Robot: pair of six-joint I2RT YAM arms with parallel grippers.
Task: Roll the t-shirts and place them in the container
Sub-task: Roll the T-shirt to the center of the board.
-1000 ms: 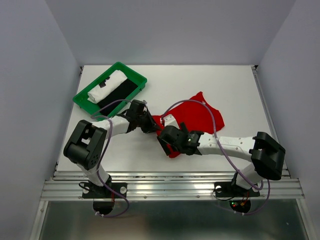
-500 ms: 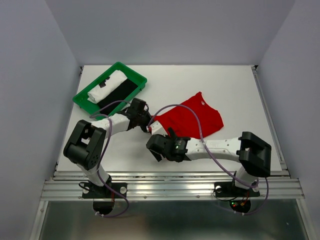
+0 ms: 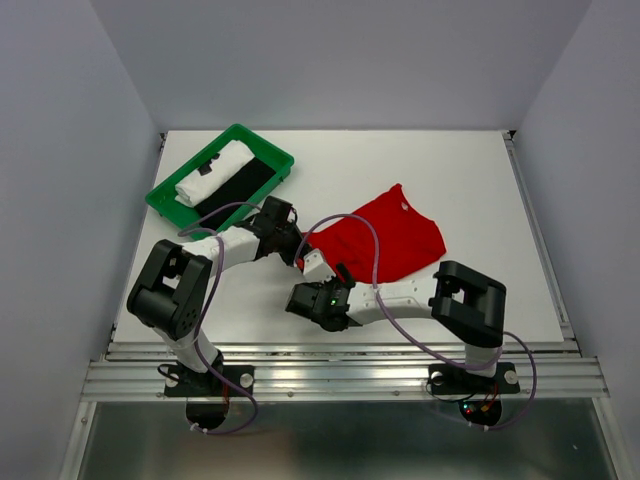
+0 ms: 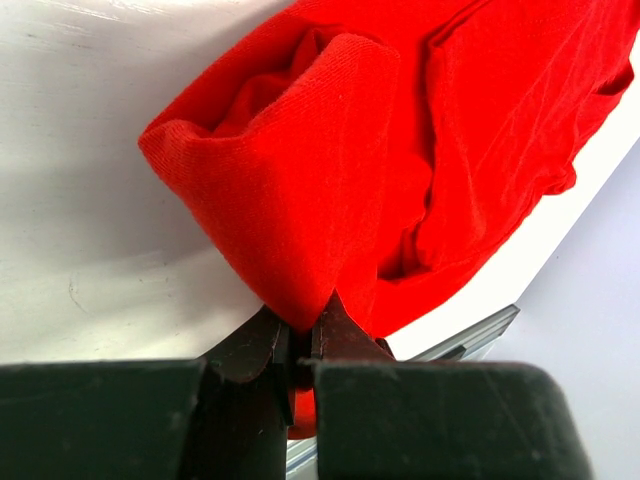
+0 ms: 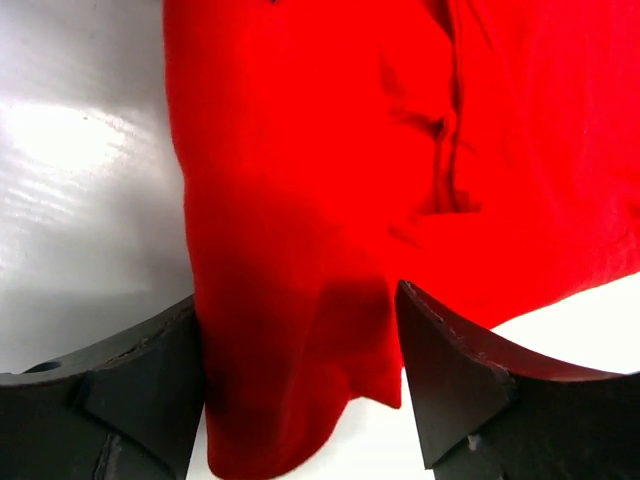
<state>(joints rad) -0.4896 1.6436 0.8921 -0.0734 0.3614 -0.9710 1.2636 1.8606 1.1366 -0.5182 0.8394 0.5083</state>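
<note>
**A:** Item one?

**B:** T-shirt [image 3: 395, 238], bright red, thin soft knit with a fine weave visible in the left wrist view [image 4: 300, 190]. It lies creased on the table [image 3: 420, 160], right of centre, with its near-left edge doubled into a loose rounded fold. There is a small mark at the collar, too small to read.

**A:** Grippers?

**B:** Left gripper [image 4: 302, 340], with dark jaws pressed together, pinching the bottom of that fold. Right gripper [image 5: 298, 295], with dark wedge-shaped fingers [image 5: 450, 370] spread apart. Red cloth [image 5: 330, 150] lies between them, and nothing is clamped.

**A:** Surface?

**B:** The table is white and glossy, with faint scuffs.

**A:** Other stock?

**B:** Green tray [image 3: 160, 196], rectangular plastic, at the far-left corner, well apart from the shirt. It holds a white roll [image 3: 218, 168] of cloth bearing a dark patch, unreadable. A flat black cloth [image 3: 238, 188] lies beside the roll.
</note>
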